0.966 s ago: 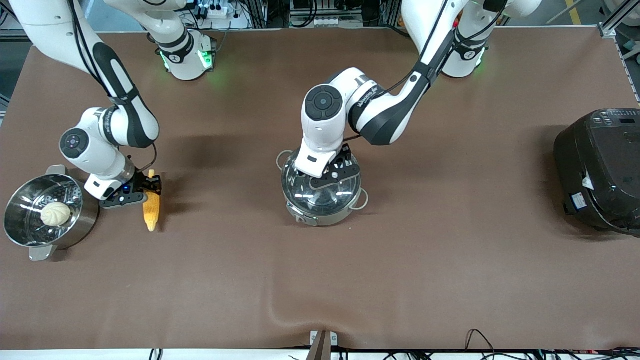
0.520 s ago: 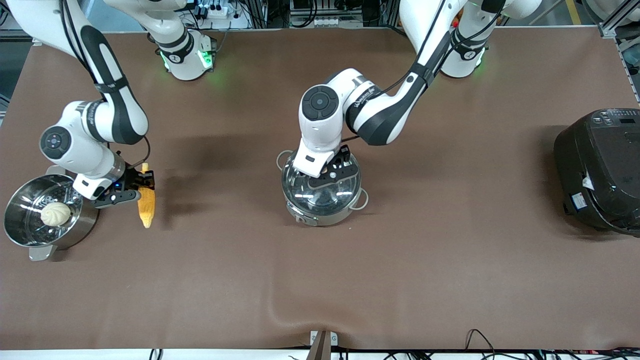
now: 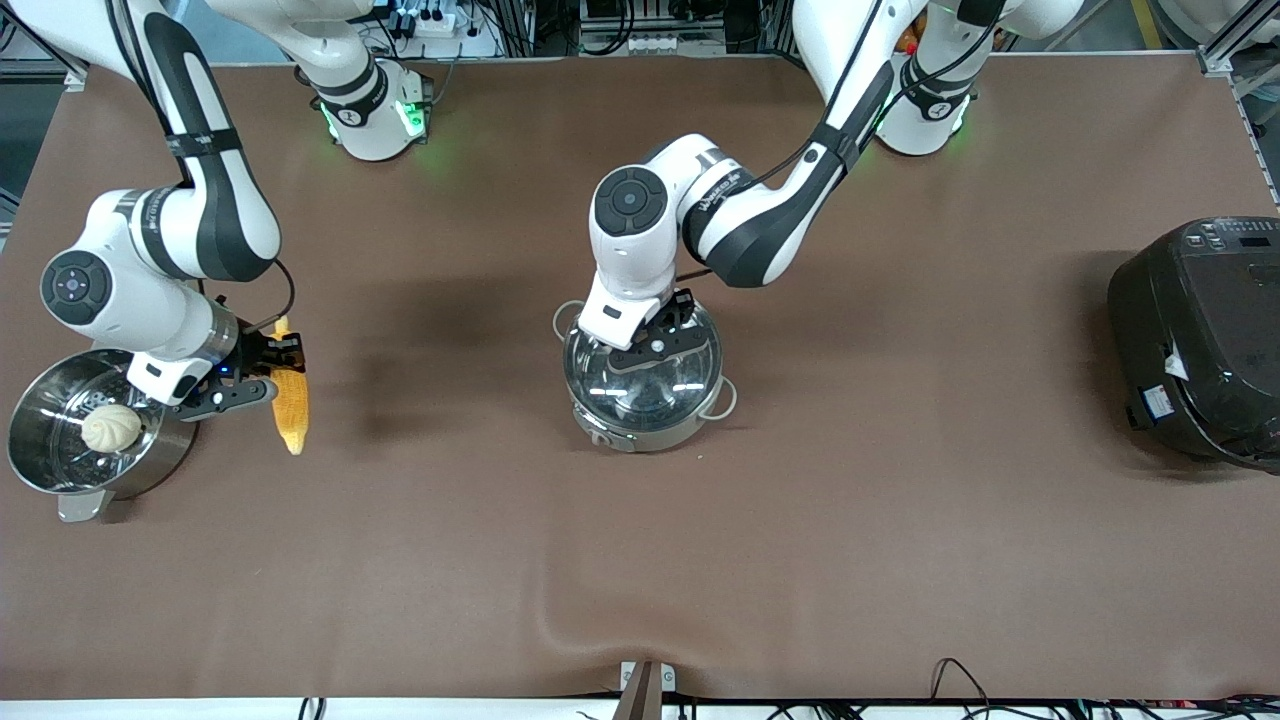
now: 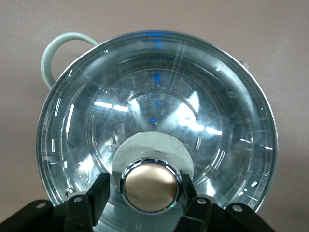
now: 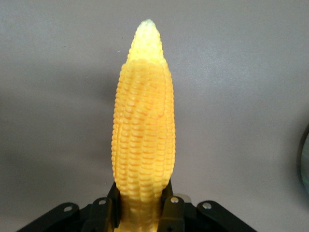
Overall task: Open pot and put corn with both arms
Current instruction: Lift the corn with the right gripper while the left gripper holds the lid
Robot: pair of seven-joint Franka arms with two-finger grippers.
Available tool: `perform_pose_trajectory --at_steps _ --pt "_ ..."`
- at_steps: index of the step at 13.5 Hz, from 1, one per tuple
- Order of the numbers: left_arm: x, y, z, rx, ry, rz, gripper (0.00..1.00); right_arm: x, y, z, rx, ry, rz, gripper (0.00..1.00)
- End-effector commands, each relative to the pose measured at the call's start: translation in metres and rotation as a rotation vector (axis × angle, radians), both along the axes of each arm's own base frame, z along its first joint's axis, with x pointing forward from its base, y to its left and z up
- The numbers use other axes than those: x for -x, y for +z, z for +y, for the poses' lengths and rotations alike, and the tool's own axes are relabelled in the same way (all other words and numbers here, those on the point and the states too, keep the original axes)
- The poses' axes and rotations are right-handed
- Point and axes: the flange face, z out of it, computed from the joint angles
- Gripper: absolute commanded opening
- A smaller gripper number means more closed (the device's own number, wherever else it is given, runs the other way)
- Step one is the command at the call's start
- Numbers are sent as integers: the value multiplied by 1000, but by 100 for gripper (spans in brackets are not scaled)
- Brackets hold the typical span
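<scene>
A: From the front, where is everything?

B: The round shiny steel pot (image 3: 645,385) sits mid-tabletop, glass lid (image 3: 640,375) on. The left gripper (image 3: 655,335) is at its knob. The right gripper (image 3: 272,368) holds the yellow-orange corn cob (image 3: 290,405) near the right arm's edge, beside the perforated steel steamer pot (image 3: 45,470) containing a white bun (image 3: 111,427).

A: Left wrist view?

B: The fingers (image 4: 99,191) flank the copper-coloured knob (image 4: 150,186) closely; they are not touching it yet.

A: Right wrist?

B: The fingers (image 5: 170,210) are clamped on the cob's base, its long axis pointing straight away from them. The pot lies toward the tabletop's middle.
</scene>
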Motion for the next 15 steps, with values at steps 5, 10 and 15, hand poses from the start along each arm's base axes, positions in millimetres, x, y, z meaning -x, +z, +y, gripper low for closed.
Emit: perform_pose_trajectory --at_steps 5,10,15 --pt "-4 2 -1 -16 -26 -29 66 -2 8 -4 -6 -23 12 2" --pt "-6 2 0 -11 -29 -35 65 -10 35 28 -27 -76 16 3" --pt "-8 0 1 -12 -39 -35 58 -31 96 136 1 -183 36 3"
